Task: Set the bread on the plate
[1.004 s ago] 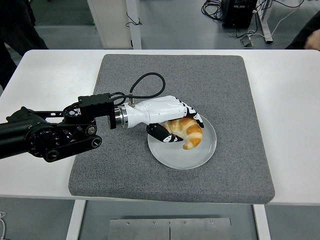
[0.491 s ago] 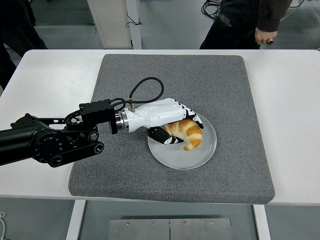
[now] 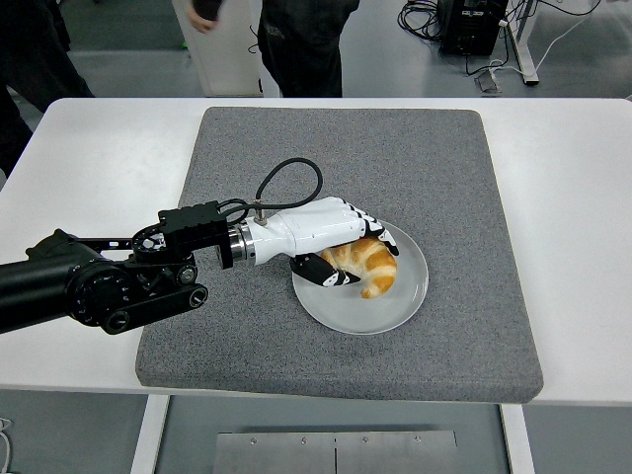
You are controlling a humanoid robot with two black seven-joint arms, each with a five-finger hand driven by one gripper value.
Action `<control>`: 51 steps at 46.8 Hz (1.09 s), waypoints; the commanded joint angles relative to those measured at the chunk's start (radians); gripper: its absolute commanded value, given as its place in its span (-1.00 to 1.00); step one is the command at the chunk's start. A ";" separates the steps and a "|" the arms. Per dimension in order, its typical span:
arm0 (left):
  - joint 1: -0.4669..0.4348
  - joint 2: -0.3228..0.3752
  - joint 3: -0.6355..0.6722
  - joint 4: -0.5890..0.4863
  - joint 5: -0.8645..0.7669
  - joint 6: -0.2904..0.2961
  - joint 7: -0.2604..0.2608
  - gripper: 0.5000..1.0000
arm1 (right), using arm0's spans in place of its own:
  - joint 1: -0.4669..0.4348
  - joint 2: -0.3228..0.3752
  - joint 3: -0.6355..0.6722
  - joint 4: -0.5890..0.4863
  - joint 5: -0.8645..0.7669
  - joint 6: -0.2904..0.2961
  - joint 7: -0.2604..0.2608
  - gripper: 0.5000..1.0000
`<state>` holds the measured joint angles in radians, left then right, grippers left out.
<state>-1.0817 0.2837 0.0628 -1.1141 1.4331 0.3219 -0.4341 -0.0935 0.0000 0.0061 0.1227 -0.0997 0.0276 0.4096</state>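
Observation:
A golden croissant (image 3: 372,267) lies on the white round plate (image 3: 395,306), which sits on the grey mat (image 3: 425,168). My left hand (image 3: 351,247), white with black fingertips, reaches in from the left and is curled around the croissant's left side, fingers over its top and thumb under its near edge. The croissant rests on the plate's surface. My right arm does not show.
The grey mat covers the middle of the white table (image 3: 99,158). A person in dark clothes (image 3: 296,39) stands at the table's far edge, top centre. A black cable (image 3: 286,178) loops off the left wrist.
The left hand and croissant have shifted very slightly left on the plate. The person at the top has walked from the right to the centre-left.

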 commanded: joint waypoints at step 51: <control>0.026 -0.034 0.057 0.034 -0.003 0.072 -0.017 0.43 | 0.000 0.000 0.000 0.000 0.000 0.000 0.000 1.00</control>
<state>-1.0580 0.2500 0.1197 -1.0799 1.4362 0.3947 -0.4409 -0.0936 0.0000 0.0061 0.1227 -0.0997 0.0276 0.4096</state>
